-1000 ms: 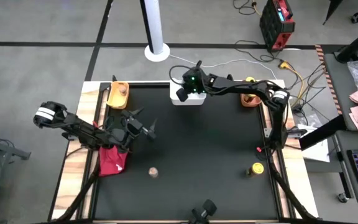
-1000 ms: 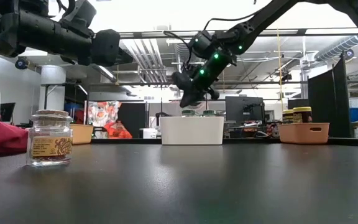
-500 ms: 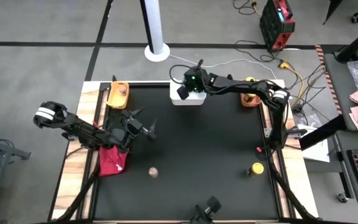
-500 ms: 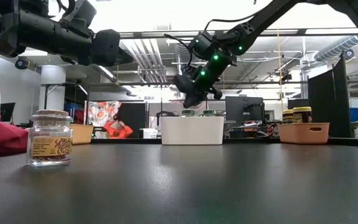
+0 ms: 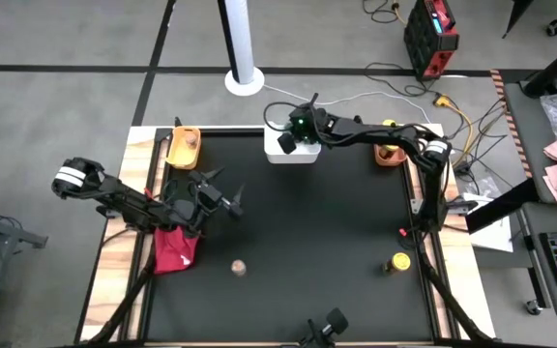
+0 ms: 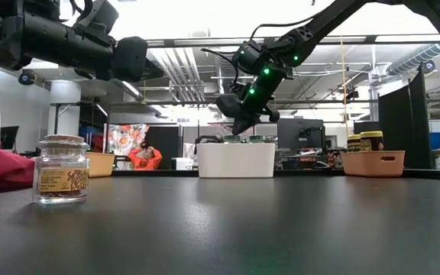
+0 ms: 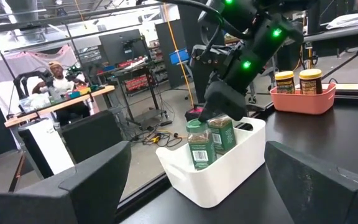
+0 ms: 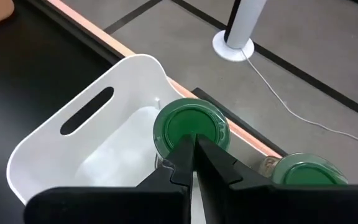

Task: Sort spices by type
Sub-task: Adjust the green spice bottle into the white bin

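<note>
Right hand (image 5: 285, 145) above the white rectangular plastic tray (image 5: 307, 155), fingers closed on nothing.

Two green-lidded glass spice jars (image 7: 199, 144) stand side by side inside that tray, grouped by kind; the pinched-shut fingertips (image 8: 194, 154) hover just over one lid. Yellow-lidded jars (image 7: 310, 80) sit in the orange tray (image 7: 303, 98). A brown-lidded jar (image 5: 239, 267) and a yellow-lidded one (image 5: 399, 263) wait unsorted on the black worktop (image 5: 317, 242). The left hand (image 5: 222, 196), fingers spread and empty, waits near the red cloth (image 5: 174, 249).
</note>
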{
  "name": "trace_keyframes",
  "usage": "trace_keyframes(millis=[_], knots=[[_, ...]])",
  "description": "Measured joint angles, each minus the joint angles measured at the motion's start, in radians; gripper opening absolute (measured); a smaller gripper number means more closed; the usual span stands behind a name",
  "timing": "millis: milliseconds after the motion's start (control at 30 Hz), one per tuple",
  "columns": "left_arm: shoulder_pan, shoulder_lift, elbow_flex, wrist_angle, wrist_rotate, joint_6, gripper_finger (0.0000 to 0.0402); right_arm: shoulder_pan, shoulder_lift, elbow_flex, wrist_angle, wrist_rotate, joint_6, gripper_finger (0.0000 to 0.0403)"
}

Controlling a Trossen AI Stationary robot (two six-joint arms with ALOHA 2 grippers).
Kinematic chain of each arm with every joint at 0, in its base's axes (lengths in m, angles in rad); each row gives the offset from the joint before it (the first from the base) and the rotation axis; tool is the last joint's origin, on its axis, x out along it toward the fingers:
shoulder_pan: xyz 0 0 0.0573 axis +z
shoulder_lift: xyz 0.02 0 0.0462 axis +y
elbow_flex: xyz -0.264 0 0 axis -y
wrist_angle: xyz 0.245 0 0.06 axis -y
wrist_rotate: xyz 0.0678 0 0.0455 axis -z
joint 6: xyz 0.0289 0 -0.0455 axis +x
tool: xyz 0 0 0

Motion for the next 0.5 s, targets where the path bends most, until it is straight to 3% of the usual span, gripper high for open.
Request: trace_keyframes(millis=[367,500], knots=[[0.0,0.0,0.0,0.0,0.0,0.0,0.0352,0.005,0.0,0.001,-0.002,0.0,0.212,0.0009],[0.0,0.0,0.0,0.0,0.0,0.0,0.0352,0.011,-0.002,0.001,0.008,0.015,0.216,0.0009]])
